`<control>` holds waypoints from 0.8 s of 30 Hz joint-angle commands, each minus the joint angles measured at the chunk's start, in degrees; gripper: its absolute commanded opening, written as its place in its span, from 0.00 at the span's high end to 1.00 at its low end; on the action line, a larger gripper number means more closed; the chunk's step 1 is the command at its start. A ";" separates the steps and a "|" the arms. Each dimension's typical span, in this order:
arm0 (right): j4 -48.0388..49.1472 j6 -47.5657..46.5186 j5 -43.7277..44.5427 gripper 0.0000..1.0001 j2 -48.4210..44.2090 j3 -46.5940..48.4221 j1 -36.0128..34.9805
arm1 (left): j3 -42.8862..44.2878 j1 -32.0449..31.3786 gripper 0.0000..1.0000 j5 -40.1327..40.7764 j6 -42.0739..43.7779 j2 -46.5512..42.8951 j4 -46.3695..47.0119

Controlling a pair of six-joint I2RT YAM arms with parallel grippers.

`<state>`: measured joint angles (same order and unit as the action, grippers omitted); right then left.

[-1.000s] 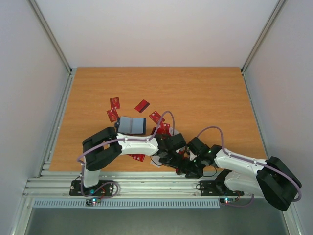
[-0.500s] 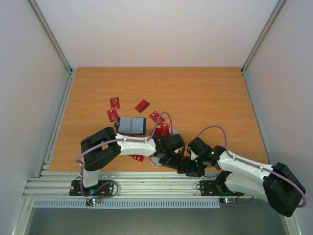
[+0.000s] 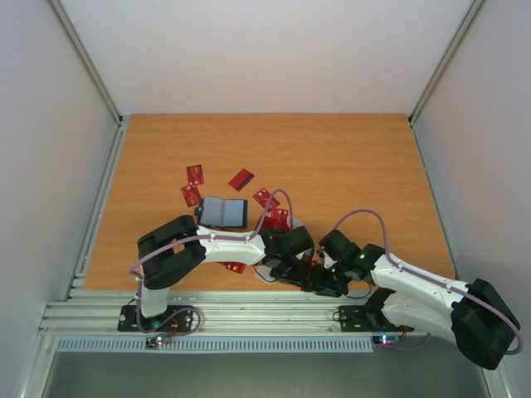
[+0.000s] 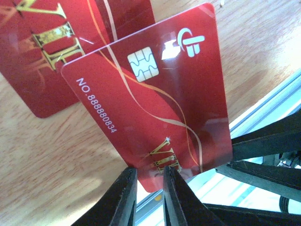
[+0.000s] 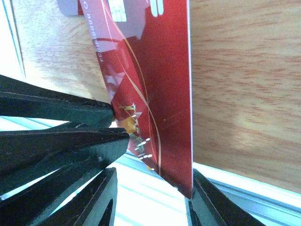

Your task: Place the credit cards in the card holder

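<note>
Wooden table (image 3: 348, 157) carries scattered red cards (image 3: 196, 174) (one wallet (image 3: 224, 212) among them).

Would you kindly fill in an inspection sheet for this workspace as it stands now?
Surface: orange-brown wooden table, no spills seen.
Job's things: dark navy folding card holder lying open, left of centre; small red credit cards scattered around it; one red chip card lifted off the table near the front edge.
Clutter: nothing seen.
Grippers: left gripper shut on the red chip card's end; right gripper open, one finger against that card's corner.
Cables: purple cables looped over both arms.
Surroundings: white enclosure walls; aluminium rails along the near edge.
</note>
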<state>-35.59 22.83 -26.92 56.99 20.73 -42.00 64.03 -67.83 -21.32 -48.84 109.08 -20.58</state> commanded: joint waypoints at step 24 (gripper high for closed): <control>4.10 -5.96 3.32 0.99 6.74 7.95 0.22 | 0.86 -1.04 0.81 0.26 0.67 1.89 -3.58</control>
<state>-37.12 18.35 -23.99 63.46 25.69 -41.69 65.67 -67.75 -22.11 -48.88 109.86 -22.92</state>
